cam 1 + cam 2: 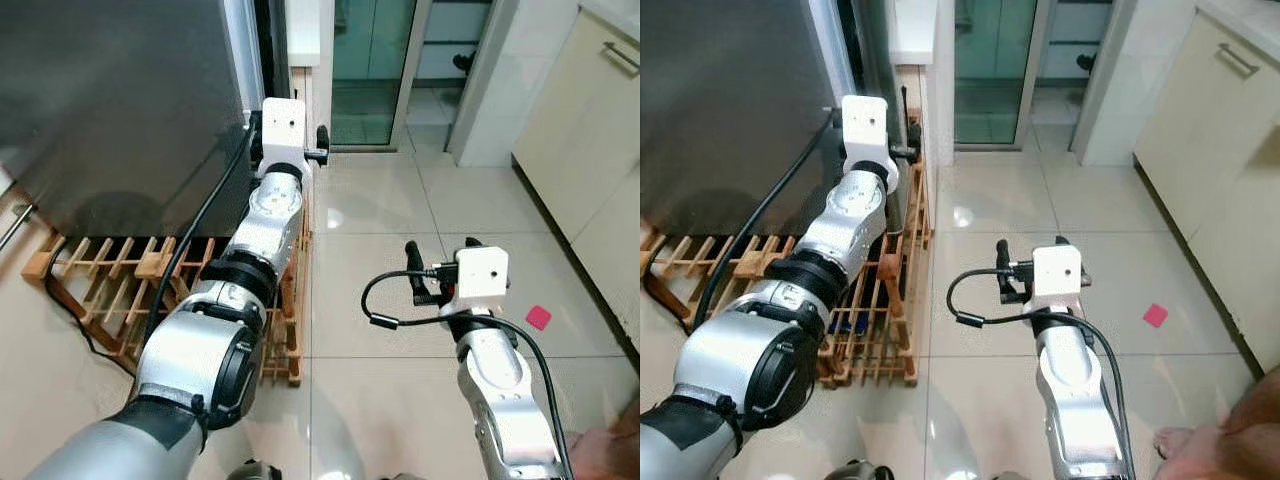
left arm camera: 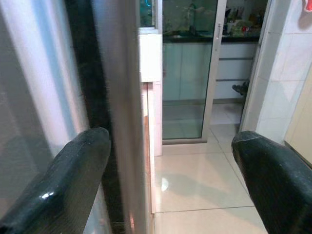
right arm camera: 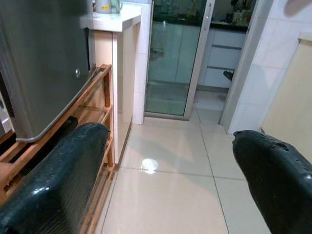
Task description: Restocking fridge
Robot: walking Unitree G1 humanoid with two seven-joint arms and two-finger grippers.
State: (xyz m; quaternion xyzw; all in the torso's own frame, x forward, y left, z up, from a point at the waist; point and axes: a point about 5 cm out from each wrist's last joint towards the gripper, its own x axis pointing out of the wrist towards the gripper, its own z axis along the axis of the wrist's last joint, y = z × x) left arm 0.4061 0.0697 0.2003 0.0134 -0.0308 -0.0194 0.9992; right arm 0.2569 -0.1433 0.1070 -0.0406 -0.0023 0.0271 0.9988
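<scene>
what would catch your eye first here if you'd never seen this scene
The big grey fridge on the robot's left stands out first, with the left gripper stretched out to its edge, fingers open. A low wooden rack sits on the tiled floor beneath that arm. The right gripper hangs open over bare floor, with a small pink scrap lying on the tiles to its right.
</scene>
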